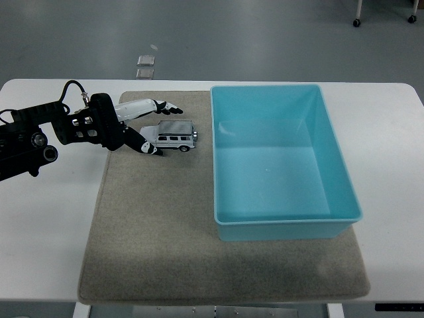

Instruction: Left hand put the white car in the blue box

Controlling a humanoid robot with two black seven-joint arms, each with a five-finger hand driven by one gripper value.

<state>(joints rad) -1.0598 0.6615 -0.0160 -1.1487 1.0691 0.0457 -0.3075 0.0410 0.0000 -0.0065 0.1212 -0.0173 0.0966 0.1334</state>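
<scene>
A small white toy car point(173, 136) sits on the grey mat point(159, 218), just left of the blue box point(280, 161). My left hand point(151, 126) reaches in from the left at the car's left end. Its fingers point(165, 106) are spread above the car's far side and its thumb point(147, 147) lies by the near side. The hand brackets the car's end but is not closed on it. The blue box stands open and holds nothing. My right arm is out of view.
The white table point(53, 218) extends around the mat. Grey floor with two small square plates point(145, 67) lies beyond the far edge.
</scene>
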